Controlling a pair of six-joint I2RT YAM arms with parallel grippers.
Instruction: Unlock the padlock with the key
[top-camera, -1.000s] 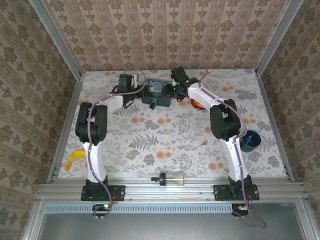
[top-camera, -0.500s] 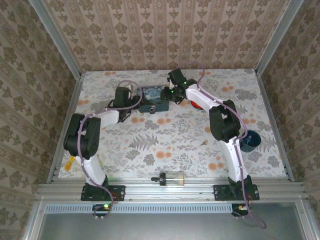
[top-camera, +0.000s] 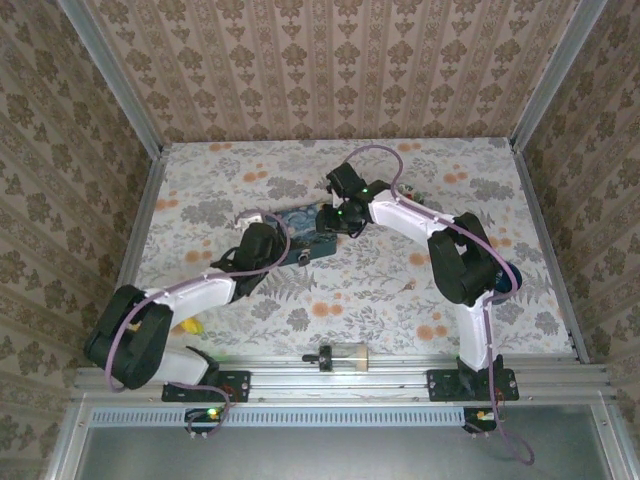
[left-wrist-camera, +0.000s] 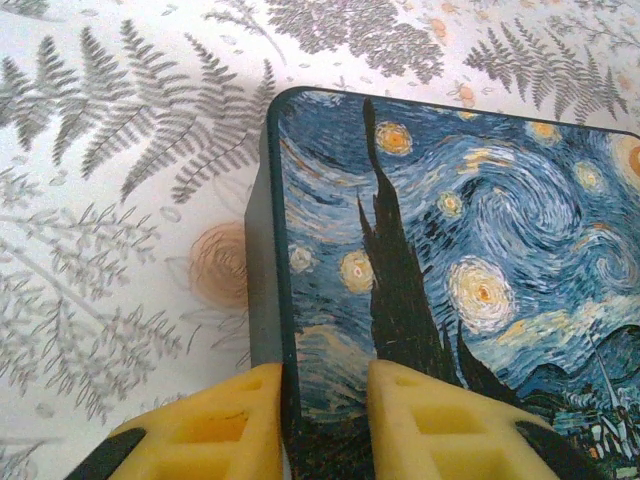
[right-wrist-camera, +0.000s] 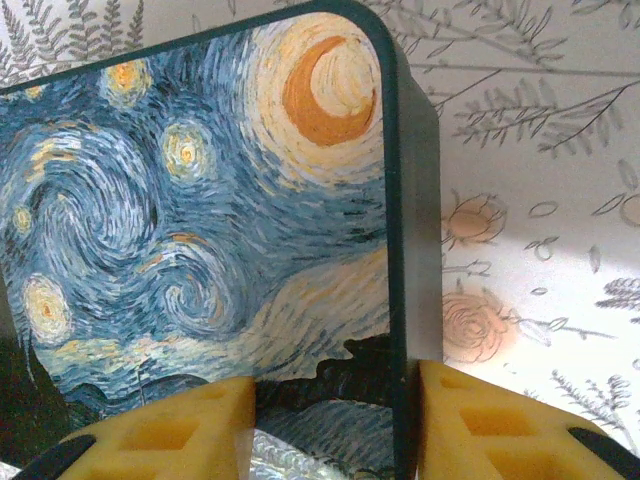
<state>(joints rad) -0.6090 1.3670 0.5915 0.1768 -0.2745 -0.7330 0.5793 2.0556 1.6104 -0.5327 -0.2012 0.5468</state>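
Blue painted box (left-wrist-camera: 450, 250): my left hand (left-wrist-camera: 325, 385) and right hand (right-wrist-camera: 335, 390) are each clamping an edge, fingers cut off below.

Top view high, looking down; wrist views close, sharing blue box (left-wrist-camera: 450, 230).

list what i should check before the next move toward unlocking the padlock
1. Left gripper grips blue box: ok, fingers straddle its edge.
2. Right gripper grips the box: ok, at the opposite end.
3. Key in a gripper: not ok, it lies on the table, apart from the box.
4. A gripper free to fetch it: not ok, both are on the box.
5. Padlock open: cannot tell, too small at the box's near side.
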